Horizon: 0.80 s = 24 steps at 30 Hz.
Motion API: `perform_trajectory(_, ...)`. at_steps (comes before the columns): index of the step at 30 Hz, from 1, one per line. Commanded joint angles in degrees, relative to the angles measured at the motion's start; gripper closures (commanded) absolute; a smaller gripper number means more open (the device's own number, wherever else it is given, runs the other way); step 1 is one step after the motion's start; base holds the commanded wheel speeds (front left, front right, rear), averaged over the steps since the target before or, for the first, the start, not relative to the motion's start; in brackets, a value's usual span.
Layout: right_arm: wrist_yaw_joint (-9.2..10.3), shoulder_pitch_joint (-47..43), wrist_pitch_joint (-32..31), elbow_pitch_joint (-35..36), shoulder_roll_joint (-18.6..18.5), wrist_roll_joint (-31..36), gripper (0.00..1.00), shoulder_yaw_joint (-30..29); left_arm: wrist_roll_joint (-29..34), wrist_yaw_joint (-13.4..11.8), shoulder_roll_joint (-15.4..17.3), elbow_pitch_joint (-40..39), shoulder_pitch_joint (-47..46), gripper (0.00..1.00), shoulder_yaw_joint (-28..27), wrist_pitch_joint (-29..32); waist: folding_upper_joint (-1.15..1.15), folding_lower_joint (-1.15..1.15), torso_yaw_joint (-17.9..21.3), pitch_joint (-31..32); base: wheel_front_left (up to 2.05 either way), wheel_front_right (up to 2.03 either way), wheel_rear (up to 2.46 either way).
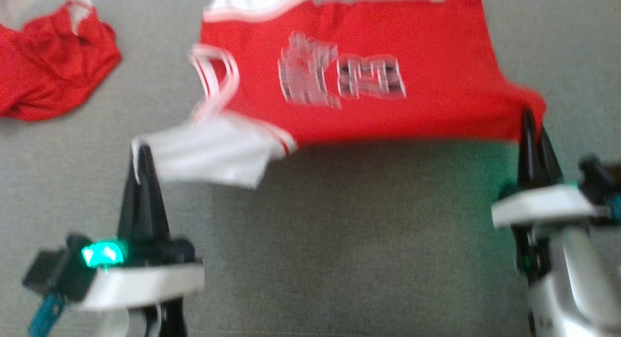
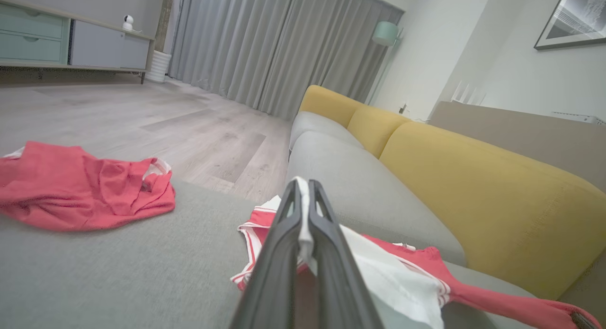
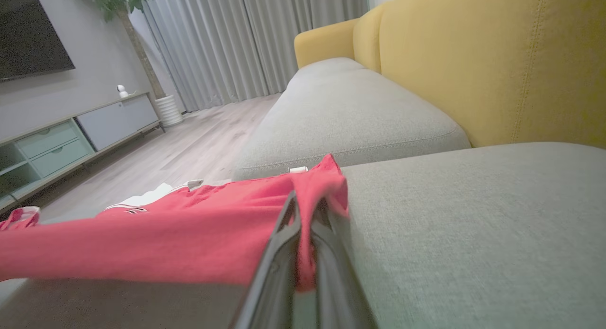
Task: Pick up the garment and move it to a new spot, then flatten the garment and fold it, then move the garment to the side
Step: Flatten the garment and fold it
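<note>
While left hand (image 1: 140,152) and right hand (image 1: 529,118) clench garment (image 1: 436,60) edges, bare cushion (image 1: 364,240) lies near.

Red garments: two, jersey (image 1: 388,60) and crumpled heap (image 1: 48,70). Pincers: two, left pincer (image 1: 140,152) and right pincer (image 1: 528,118). Sofa (image 1: 339,240): one.

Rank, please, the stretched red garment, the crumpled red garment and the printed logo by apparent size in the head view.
1. stretched red garment
2. crumpled red garment, cut by the frame edge
3. printed logo, slightly smaller
</note>
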State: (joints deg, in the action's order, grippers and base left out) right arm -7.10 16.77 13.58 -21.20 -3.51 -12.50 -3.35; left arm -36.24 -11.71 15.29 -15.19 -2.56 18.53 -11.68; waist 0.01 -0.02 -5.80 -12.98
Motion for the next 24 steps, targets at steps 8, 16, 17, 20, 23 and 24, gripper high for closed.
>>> perform_trajectory(8, -0.39, -18.5, -8.1, 17.7, 0.6, -1.7, 1.00, -2.3, 0.5, -3.9, 2.7, -8.7, 10.5, 1.00, -0.2, 3.0, -0.01, 0.02, -1.9, 7.4, 0.00, 0.00, 0.00)
perform_trajectory(16, -0.39, -23.0, -14.5, 20.4, 0.6, -1.2, 1.00, -0.9, -0.3, -3.1, 2.1, -5.3, 12.9, 1.00, 3.1, 4.5, -0.01, 0.02, -1.1, 6.1, 0.00, 0.00, 0.00)
perform_trajectory(17, -0.39, -22.6, -15.0, 20.0, 0.6, -0.6, 1.00, -0.7, -0.3, -2.8, 1.9, -4.3, 12.5, 1.00, 3.5, 4.6, -0.01, 0.02, -1.1, 5.8, 0.00, 0.00, 0.00)
perform_trajectory(20, -0.39, -21.4, -16.7, 18.7, 0.6, 1.4, 1.00, -0.3, -0.2, -1.9, 1.2, -1.3, 11.0, 1.00, 4.7, 4.7, -0.01, 0.02, -0.9, 4.7, 0.00, 0.00, 0.00)
perform_trajectory(23, -0.39, -20.3, -19.2, 17.7, 0.6, 3.4, 1.00, -0.3, -0.3, -1.0, 1.0, 1.5, 9.3, 1.00, 5.3, 4.9, -0.01, 0.02, -0.9, 3.8, 0.00, 0.00, 0.00)
perform_trajectory(24, -0.39, -19.9, -20.2, 17.5, 0.6, 3.8, 1.00, -0.4, -0.3, -0.7, 1.0, 2.4, 8.6, 1.00, 5.5, 5.2, -0.01, 0.02, -0.9, 3.6, 0.00, 0.00, 0.00)
